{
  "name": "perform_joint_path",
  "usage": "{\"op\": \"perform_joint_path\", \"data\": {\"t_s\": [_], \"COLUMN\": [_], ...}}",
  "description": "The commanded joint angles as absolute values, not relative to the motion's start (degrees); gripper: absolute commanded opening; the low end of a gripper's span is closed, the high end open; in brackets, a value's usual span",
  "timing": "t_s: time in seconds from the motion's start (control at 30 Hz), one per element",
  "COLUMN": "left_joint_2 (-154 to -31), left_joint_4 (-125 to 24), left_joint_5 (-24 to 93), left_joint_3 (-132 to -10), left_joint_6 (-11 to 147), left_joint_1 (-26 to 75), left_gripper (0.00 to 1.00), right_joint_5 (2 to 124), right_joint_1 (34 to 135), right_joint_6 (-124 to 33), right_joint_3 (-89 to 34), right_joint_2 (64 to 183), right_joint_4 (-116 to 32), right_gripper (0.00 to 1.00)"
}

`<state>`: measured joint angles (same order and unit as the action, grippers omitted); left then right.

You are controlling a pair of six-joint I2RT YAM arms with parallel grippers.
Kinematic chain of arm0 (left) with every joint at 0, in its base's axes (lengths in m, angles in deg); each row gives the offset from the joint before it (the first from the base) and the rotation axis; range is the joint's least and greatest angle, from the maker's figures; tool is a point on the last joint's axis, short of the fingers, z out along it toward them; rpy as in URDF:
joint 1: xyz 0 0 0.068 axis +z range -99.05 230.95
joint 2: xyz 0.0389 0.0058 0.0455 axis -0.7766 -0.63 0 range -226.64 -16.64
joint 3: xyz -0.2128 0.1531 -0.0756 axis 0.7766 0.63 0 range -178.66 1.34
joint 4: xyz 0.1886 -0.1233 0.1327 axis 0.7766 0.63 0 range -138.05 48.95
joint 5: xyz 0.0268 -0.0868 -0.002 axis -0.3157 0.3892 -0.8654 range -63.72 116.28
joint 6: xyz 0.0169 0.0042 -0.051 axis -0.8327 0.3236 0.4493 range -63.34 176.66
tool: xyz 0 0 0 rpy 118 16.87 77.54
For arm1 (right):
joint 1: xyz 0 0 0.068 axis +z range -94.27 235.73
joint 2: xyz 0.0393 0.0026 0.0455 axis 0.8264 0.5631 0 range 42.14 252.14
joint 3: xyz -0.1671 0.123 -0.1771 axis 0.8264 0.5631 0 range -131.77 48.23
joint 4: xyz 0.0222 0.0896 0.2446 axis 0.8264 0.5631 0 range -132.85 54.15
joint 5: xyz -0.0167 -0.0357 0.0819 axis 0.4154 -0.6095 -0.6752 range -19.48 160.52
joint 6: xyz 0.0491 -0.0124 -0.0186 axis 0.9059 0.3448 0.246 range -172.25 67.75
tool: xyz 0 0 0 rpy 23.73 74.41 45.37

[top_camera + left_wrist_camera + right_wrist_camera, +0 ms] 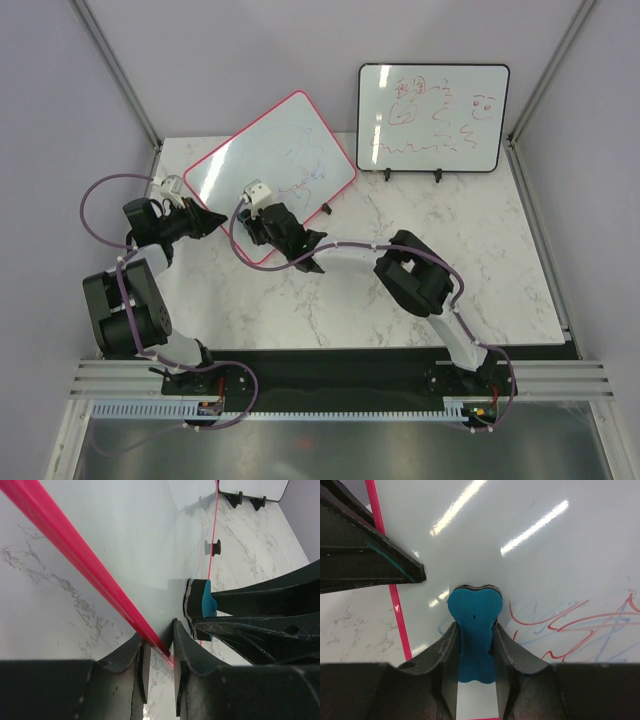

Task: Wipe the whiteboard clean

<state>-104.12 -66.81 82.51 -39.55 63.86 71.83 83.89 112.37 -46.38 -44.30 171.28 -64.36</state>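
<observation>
Both clamp: left tool [159, 647] whiteboard [125, 535], right tool [474, 630] eraser [474, 606].

— Where does the top view sit?
— High above and behind the arm bases at 6 o'clock. It looks down over the whole table [480, 260], with the whiteboard [290, 150] near 11.
— The wrist views?
— Both are very close. The left looks along the left gripper [159, 650] at the board's pink edge. The right looks past the right gripper [475, 630] onto its surface.
— Overlap?
— Both show the blue eraser [474, 612] and the other arm's fingers, at 3 in the left view and 10 in the right.
</observation>
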Motion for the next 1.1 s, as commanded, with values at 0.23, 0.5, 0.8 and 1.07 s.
{"op": "perform_joint_path", "data": {"t_s": [0.23, 0.5, 0.8, 1.07], "left_joint_2": [-103.12, -103.65, -103.39, -103.39], "left_joint_4": [-68.36, -67.48, -67.47, -67.39], "left_joint_5": [80.95, 80.95, 80.95, 80.69], "left_joint_3": [-42.52, -42.78, -42.96, -42.87], "left_joint_6": [56.05, 54.55, 55.07, 54.99], "left_joint_1": [71.60, 71.60, 71.60, 71.60], "left_gripper": [0.02, 0.02, 0.02, 0.02], "right_joint_5": [87.92, 86.52, 80.90, 87.64], "right_joint_1": [103.37, 104.85, 114.35, 114.88], "right_joint_6": [-43.64, -45.03, -47.42, -50.13], "right_joint_3": [-36.94, -40.01, -47.31, -45.90], "right_joint_2": [168.35, 169.32, 173.98, 173.28], "right_joint_4": [-58.23, -57.96, -58.66, -58.05], "right_gripper": [0.00, 0.00, 0.00, 0.00]}}
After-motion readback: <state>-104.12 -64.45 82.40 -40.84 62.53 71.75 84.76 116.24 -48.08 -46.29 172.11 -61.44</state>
